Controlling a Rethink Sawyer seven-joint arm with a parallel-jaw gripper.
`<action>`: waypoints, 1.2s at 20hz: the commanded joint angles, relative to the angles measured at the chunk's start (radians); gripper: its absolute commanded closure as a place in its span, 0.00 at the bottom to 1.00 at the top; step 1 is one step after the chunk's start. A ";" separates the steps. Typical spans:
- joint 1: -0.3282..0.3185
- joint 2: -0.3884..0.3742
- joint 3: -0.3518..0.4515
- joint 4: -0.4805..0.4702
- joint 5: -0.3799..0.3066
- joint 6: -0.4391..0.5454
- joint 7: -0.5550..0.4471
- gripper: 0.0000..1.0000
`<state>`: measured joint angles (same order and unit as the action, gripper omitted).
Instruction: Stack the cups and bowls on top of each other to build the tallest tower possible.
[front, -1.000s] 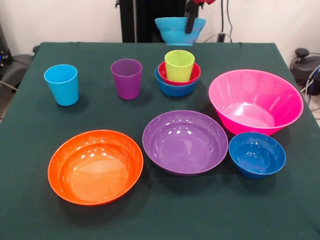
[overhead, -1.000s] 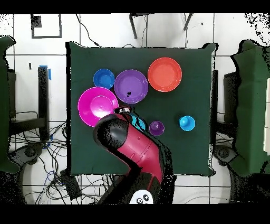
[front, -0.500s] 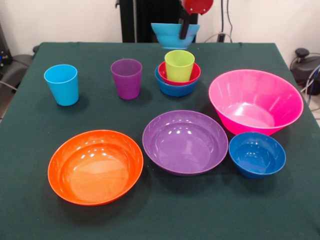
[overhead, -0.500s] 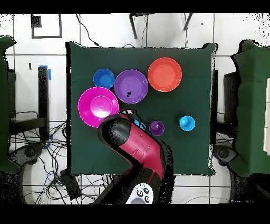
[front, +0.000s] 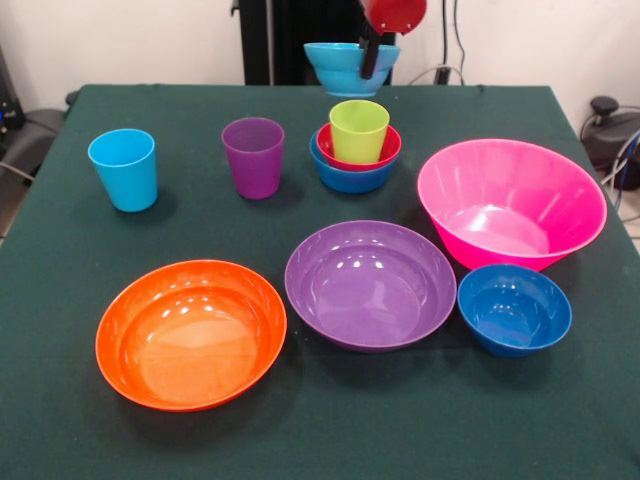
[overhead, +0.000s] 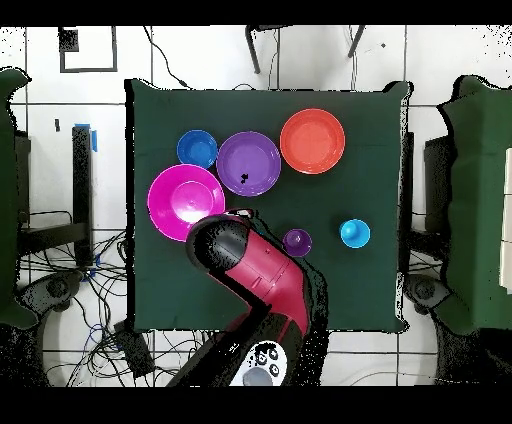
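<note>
Looking across the tabletop (front: 300, 440):
Hand (front: 371, 62): dark finger hooked over the cyan bowl's (front: 345, 65) rim, clamped on it, held aloft above the green cup (front: 358, 130).
Stack: green cup in red bowl (front: 384, 152), in blue bowl (front: 350, 178).
Overhead: arm (overhead: 255, 275) hides the stack; purple cup (overhead: 296, 241) just beside it.

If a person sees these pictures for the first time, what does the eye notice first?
Probably the cyan bowl hanging in the air, held by the gripper above the lime green cup, which stands in a red bowl nested in a blue one. Next, the big pink bowl, to the right in the front view.
</note>
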<state>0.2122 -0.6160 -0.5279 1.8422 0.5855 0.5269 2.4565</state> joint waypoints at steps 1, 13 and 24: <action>0.013 0.024 0.042 -0.061 0.017 0.111 0.263 1.00; 0.030 0.065 -0.008 -0.139 -0.002 0.204 0.294 1.00; 0.044 0.096 -0.027 -0.157 0.012 0.223 0.307 1.00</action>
<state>0.2507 -0.5616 -0.6163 1.7425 0.5853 0.6640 2.5009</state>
